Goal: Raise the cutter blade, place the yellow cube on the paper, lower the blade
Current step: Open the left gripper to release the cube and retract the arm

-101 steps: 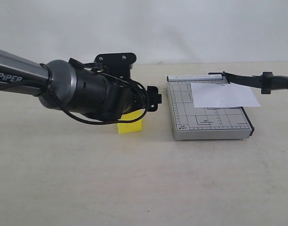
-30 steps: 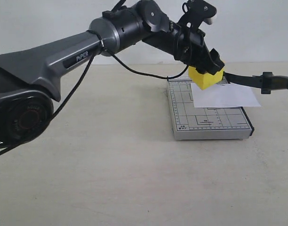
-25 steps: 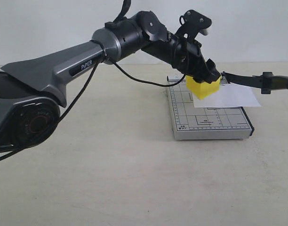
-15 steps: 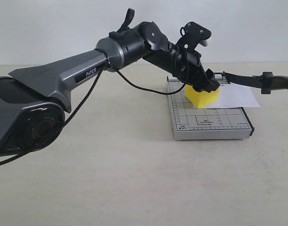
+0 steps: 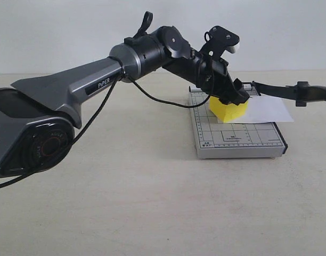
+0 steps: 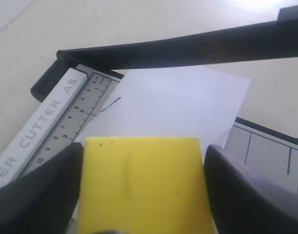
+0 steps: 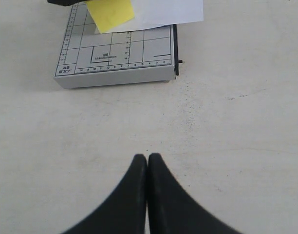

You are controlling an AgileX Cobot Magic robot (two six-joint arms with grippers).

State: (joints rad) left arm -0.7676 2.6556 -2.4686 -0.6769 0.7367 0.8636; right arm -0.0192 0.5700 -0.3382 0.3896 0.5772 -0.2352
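The yellow cube (image 5: 229,110) rests on the left end of the white paper (image 5: 267,109), which lies across the grey gridded trimmer base (image 5: 237,136). My left gripper (image 5: 232,98) comes down from the upper left and is shut on the cube. In the left wrist view a finger (image 6: 42,185) presses against each side of the cube (image 6: 144,185). The cutter blade (image 5: 280,90) is raised and slants out to the right over the paper (image 6: 178,107). My right gripper (image 7: 147,158) hangs shut and empty over bare table, well short of the base (image 7: 115,53).
The left arm's grey body (image 5: 72,90) spans the left half of the exterior view. The raised blade (image 6: 188,48) stands close behind the cube. The beige table (image 5: 152,202) runs out in front of the trimmer.
My left gripper has carried the cube to the right, from the table left of the trimmer onto the paper. Over the last half second it has barely moved. The blade stays raised.
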